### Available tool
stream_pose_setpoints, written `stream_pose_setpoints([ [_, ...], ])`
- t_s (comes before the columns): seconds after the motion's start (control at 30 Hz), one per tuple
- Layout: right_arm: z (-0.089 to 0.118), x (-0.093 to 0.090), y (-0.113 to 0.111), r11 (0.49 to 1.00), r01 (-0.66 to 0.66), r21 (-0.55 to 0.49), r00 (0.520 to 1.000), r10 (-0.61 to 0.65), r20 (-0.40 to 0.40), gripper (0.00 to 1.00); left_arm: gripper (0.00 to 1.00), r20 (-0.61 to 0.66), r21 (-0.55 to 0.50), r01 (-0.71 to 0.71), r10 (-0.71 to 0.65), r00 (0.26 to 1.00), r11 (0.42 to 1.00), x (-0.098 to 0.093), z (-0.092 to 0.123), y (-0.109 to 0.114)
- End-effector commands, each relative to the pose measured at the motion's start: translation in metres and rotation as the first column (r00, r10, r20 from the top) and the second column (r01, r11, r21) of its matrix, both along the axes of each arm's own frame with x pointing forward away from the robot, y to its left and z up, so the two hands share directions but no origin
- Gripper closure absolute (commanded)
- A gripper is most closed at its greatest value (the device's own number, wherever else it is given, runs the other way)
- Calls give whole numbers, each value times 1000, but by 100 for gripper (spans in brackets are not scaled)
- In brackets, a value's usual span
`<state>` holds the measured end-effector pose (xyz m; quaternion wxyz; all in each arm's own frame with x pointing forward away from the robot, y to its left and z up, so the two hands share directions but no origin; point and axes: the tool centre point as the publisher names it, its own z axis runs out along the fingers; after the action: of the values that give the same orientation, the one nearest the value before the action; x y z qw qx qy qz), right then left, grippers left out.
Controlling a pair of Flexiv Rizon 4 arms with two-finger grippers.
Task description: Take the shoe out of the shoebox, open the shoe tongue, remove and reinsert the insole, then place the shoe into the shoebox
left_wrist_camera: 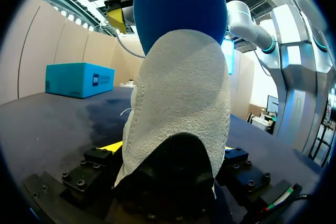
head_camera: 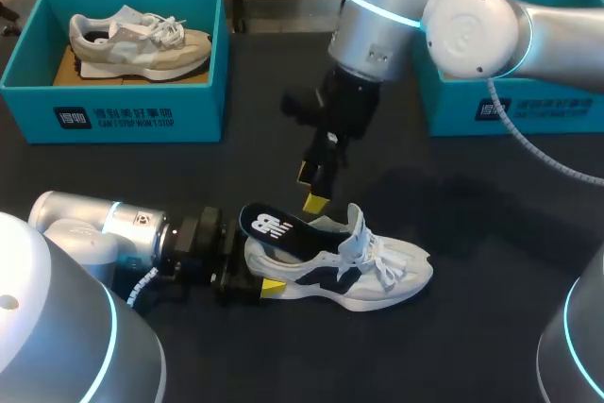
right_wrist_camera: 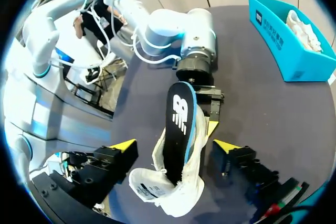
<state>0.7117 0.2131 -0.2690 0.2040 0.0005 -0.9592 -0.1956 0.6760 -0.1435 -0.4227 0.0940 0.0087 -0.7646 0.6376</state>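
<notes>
**White shoe [head_camera: 377, 276] with insole [head_camera: 274, 226] half out**

White and navy, it stands on the dark tabletop [head_camera: 453, 346]. The black insole, blue at its edge, sticks up from the heel. The left tool [head_camera: 262, 280] is clenched on the heel. The right tool [head_camera: 310, 188] hangs spread just above the insole.

White shoe [head_camera: 396, 276] with navy panels, black insole [head_camera: 274, 226] with white logo and blue underside, teal shoebox [head_camera: 142, 112] with black print, dark charcoal table [head_camera: 472, 224], yellow-tipped right gripper [head_camera: 310, 188].
</notes>
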Motion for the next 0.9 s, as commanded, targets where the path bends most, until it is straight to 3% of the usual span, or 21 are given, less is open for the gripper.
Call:
stream_pose_setpoints([
  [0.03, 0, 3, 4, 1000, -6, -8, 1000, 6, -4, 0, 100, 0, 2, -2, 2, 1000, 1000, 1, -2, -1],
  [0.27, 0, 3, 4, 1000, -6, -8, 1000, 6, -4, 0, 100, 0, 2, -2, 2, 1000, 1000, 1, -2, -1],
  [0.47, 8, 8, -4, 1000, 10, 23, 993, -7, -120, 0, 100, 0, 2, -2, 2, 1000, 1000, 1, -2, -1],
  [0.67, -5, 12, -4, 999, 22, 37, 973, -13, -231, 0, 100, 0, 2, -2, 2, 1000, 1000, 1, -2, -1],
  [0.77, -9, 12, -3, 998, 30, 50, 970, -17, -244, 20, 100, 0, 2, -2, 2, 1000, 1000, 1, -2, -1],
  [0.9, -12, 8, 0, 998, 30, 58, 970, -15, -242, 23, 100, 0, 2, -2, 2, 1000, 1000, 1, -2, -1],
])
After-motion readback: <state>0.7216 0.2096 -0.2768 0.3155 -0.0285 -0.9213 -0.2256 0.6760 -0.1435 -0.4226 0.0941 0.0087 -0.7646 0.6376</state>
